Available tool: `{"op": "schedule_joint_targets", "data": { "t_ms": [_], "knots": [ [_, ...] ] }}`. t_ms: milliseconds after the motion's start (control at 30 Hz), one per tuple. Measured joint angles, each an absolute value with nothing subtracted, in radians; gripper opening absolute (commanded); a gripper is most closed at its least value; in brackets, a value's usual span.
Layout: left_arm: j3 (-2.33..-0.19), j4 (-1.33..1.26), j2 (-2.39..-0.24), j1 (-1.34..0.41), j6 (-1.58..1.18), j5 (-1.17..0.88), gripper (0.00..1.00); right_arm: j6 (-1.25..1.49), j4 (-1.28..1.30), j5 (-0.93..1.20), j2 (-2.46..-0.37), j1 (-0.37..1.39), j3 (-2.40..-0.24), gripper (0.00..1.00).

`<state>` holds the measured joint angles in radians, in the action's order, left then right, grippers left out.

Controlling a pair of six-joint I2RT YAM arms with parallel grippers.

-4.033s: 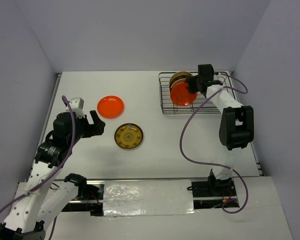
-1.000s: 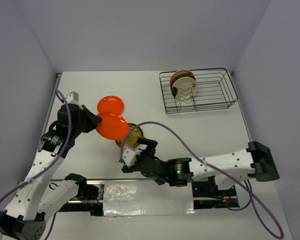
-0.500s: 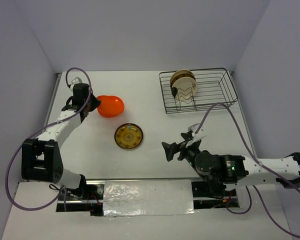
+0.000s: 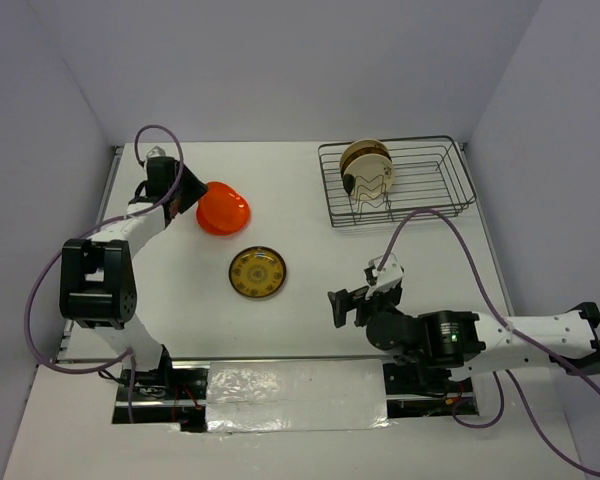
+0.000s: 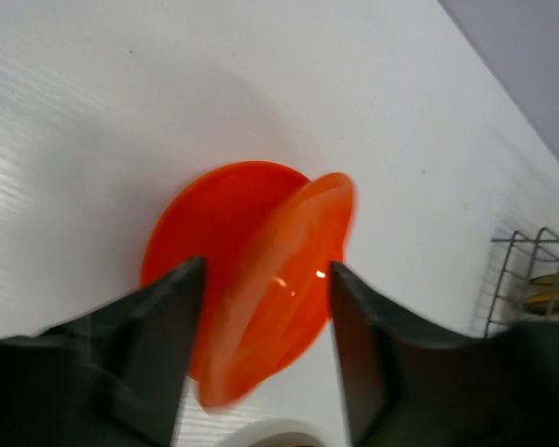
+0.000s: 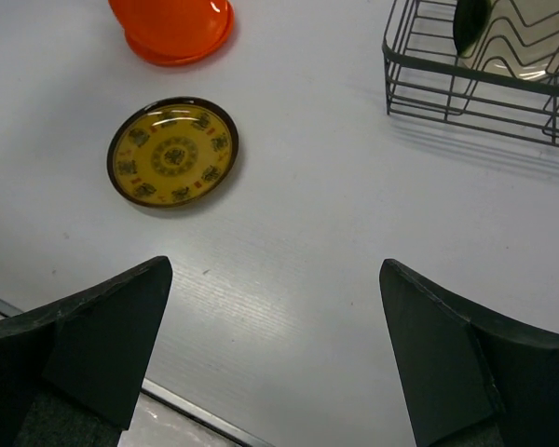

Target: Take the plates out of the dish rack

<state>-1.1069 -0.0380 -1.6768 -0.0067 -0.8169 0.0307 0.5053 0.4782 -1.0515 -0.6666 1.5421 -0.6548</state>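
White table (image 4: 310, 300); shiny strip (image 4: 295, 385) along near edge.

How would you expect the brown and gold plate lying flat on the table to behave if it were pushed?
The plate lies flat and shallow, so it would probably slide rather than tip or roll. Its glossy face suggests a hard, possibly slippery glaze.

White table (image 4: 310, 230), top surface: one wire dish rack (image 4: 395, 180) standing at the far right, one orange plate (image 5: 200, 223) lying flat at the far left with a second orange plate (image 5: 289, 279) tilted on it, one brown plate (image 4: 257, 272) with yellow pattern flat near the middle.
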Motion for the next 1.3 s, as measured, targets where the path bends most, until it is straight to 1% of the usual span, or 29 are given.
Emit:
{"op": "schedule_joint_targets", "data": {
  "t_ms": [33, 100, 133, 200, 233, 400, 533, 600, 667, 767, 833, 933, 1000, 1133, 1300],
  "knots": [
    [-1.111, -0.033, -1.684, -0.007, -0.816, 0.02, 0.78, 0.524, 0.5, -1.059, -0.68, 1.542, -0.664, 1.0],
    [-1.115, -0.02, -1.689, -0.007, -0.819, 0.014, 0.88, 0.58, 0.548, -1.072, -0.711, 1.534, -0.693, 1.0],
    [-1.115, -0.015, -1.688, -0.007, -0.822, 0.014, 0.94, 0.606, 0.574, -1.071, -0.722, 1.519, -0.71, 1.0],
    [-1.115, -0.001, -1.683, -0.007, -0.838, 0.02, 0.98, 0.64, 0.604, -1.045, -0.738, 1.453, -0.746, 1.0],
    [-1.116, 0.019, -1.677, -0.007, -0.842, 0.024, 0.99, 0.643, 0.606, -1.008, -0.746, 1.39, -0.761, 1.0],
    [-1.155, 0.217, -1.594, -0.007, -0.864, 0.071, 1.0, 0.586, 0.493, -0.661, -0.833, 0.939, -0.782, 1.0],
    [-1.188, 0.371, -1.412, -0.007, -0.834, 0.084, 1.0, 0.599, 0.428, -0.449, -0.984, 0.672, -0.838, 1.0],
    [-1.222, 0.442, -1.301, -0.015, -0.768, 0.083, 0.99, 0.633, 0.393, -0.329, -1.087, 0.532, -0.901, 1.0],
    [-1.259, 0.494, -1.209, -0.036, -0.695, 0.083, 1.0, 0.692, 0.389, -0.249, -1.185, 0.432, -0.991, 0.99],
    [-1.271, 0.564, -1.089, -0.08, -0.574, 0.08, 1.0, 0.831, 0.374, -0.164, -1.395, 0.3, -1.182, 0.96],
    [-1.224, 0.577, -1.018, -0.104, -0.516, 0.08, 0.99, 0.915, 0.324, -0.123, -1.508, 0.237, -1.252, 0.89],
    [-1.055, 0.561, -0.913, -0.115, -0.472, 0.089, 1.0, 1.025, 0.257, -0.08, -1.641, 0.184, -1.287, 0.84],
    [-0.964, 0.587, -0.887, -0.115, -0.461, 0.084, 1.0, 1.084, 0.243, -0.074, -1.732, 0.167, -1.314, 0.83],
    [-0.928, 0.607, -0.937, -0.117, -0.435, 0.079, 0.99, 1.134, 0.209, -0.073, -1.853, 0.16, -1.391, 0.78],
    [-0.928, 0.606, -0.969, -0.146, -0.414, 0.049, 1.0, 1.165, 0.126, -0.064, -1.884, 0.159, -1.433, 0.77]
  ]
}}
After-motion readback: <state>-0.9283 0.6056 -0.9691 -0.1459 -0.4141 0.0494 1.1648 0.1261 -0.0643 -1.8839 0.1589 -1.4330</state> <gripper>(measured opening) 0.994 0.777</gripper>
